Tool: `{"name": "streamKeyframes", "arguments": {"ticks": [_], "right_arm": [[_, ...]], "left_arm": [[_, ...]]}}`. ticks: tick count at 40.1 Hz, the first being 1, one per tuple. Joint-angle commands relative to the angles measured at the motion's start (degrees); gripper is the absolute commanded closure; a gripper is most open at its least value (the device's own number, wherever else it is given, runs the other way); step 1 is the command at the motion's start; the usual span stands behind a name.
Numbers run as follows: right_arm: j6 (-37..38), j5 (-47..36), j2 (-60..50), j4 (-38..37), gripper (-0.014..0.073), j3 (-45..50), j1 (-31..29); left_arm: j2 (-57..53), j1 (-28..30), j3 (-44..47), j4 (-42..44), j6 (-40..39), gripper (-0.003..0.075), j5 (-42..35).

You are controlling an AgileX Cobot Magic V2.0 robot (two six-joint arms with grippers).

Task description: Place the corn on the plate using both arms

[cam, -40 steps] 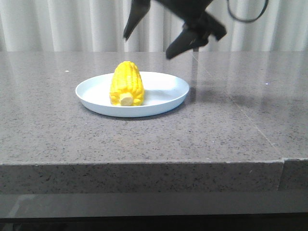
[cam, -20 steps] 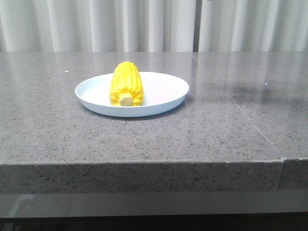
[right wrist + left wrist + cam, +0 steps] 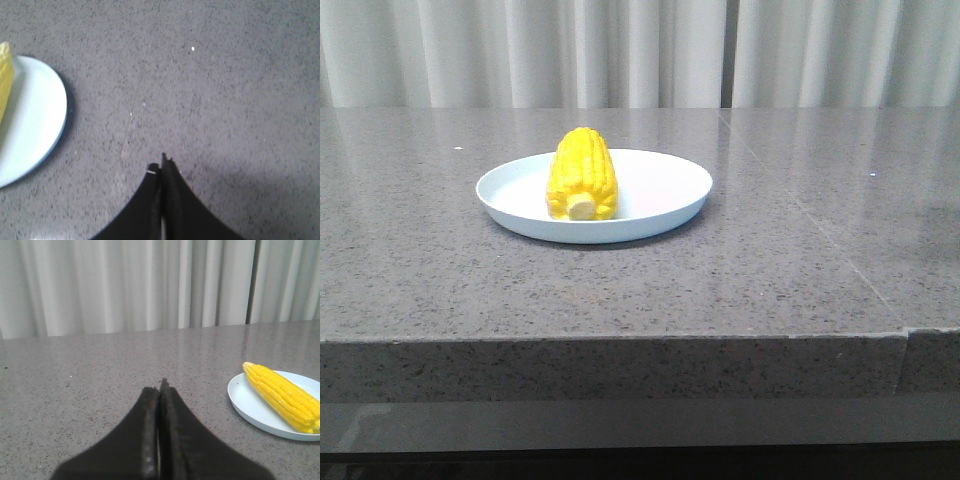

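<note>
Corn (image 3: 583, 176) lies on the plate (image 3: 665, 190), both grippers empty.
Only your wrist views show the left gripper (image 3: 160, 386) and right gripper (image 3: 161, 162), jaws pressed together, beside the plate.

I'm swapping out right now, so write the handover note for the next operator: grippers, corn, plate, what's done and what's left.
Left gripper: shut, empty, over bare table beside the plate.
Right gripper: shut, empty, over bare table on the plate's other side.
Corn: lying on the plate, stub end toward the front camera, nothing touching it.
Done: corn is on the plate and both arms are out of the front view.
Left: nothing visible on the placement itself; probably only parking the arms.
</note>
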Motion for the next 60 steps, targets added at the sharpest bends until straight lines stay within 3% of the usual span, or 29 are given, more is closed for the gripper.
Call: {"name": "streamKeyframes", "arguments": {"ticks": [1,9,23,60], "right_arm": [[-0.5,-9.0,-7.8,-0.8,0.0685,6.3,-0.4],[-0.5,-17.2,-23.0,-2.4,0.0685,20.4,-0.4],[-0.5,-19.1,-45.4,-2.5,0.0685,32.4,-0.4],[-0.5,-18.9,-47.5,-2.5,0.0685,32.9,-0.4]], "left_arm": [[0.6,0.3,-1.5,-0.2,0.0,0.0741,-5.1],[0.6,0.3,-1.5,-0.2,0.0,0.0741,-5.1],[0.6,0.3,-1.5,-0.2,0.0,0.0741,-5.1],[0.6,0.3,-1.5,-0.2,0.0,0.0741,-5.1]]}}
